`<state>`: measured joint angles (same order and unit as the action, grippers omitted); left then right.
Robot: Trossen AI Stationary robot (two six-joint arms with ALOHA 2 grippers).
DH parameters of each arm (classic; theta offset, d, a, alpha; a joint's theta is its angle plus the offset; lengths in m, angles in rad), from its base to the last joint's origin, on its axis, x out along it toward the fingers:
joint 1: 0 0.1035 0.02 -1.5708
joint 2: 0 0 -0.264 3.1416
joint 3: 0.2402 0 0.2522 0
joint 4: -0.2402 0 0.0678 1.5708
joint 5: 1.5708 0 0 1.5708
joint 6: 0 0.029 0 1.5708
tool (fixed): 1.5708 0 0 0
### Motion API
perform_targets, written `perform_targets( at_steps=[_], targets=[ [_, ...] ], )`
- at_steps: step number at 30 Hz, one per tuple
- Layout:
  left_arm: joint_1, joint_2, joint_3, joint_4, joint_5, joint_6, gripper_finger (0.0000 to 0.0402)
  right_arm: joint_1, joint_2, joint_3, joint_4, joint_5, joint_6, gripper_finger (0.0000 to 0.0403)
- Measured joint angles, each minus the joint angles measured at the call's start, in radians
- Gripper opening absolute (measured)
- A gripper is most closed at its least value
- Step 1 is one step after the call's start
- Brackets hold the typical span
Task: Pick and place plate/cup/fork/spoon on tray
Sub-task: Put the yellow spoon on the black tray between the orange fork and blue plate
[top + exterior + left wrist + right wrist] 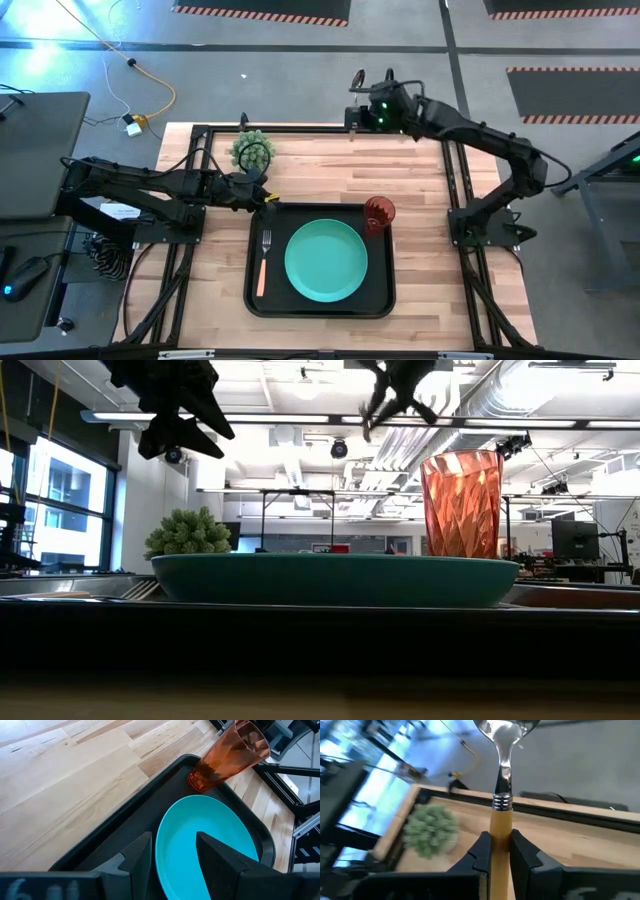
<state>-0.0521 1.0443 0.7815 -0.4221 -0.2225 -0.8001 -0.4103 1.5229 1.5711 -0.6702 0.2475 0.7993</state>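
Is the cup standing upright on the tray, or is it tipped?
Upright. The cup stands with its mouth up in the tray's corner beside the plate.

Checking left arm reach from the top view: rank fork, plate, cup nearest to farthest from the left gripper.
From the left gripper, open at the tray's back-left corner:
1. fork, on the tray's left side, just in front of the gripper.
2. plate, mid-tray.
3. cup, at the tray's back-right corner.

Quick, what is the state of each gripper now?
Left gripper: open, holding nothing, above the tray.
Right gripper: closed on the spoon.
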Motion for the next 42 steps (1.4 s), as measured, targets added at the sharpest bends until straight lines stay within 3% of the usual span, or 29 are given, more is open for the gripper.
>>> perform_targets(
  at_steps=[8,16,25,42],
  targets=[
    [0.000,0.000,0.000,0.000,-0.023,0.000,0.0147,-0.128,0.130,0.000,-0.060,-0.214,-0.085,0.0019],
    [0.000,0.000,0.000,0.000,-0.056,-0.011,0.0147,-0.146,0.278,0.000,-0.133,-0.288,-0.093,0.0028],
    [0.000,0.000,0.000,0.000,-0.083,-0.037,0.0147,-0.082,0.417,-0.001,-0.126,-0.264,-0.048,0.0023],
    [0.000,0.000,0.000,0.000,-0.082,-0.037,0.0147,-0.018,0.559,-0.001,-0.093,-0.230,0.106,0.0024]
  ],
)
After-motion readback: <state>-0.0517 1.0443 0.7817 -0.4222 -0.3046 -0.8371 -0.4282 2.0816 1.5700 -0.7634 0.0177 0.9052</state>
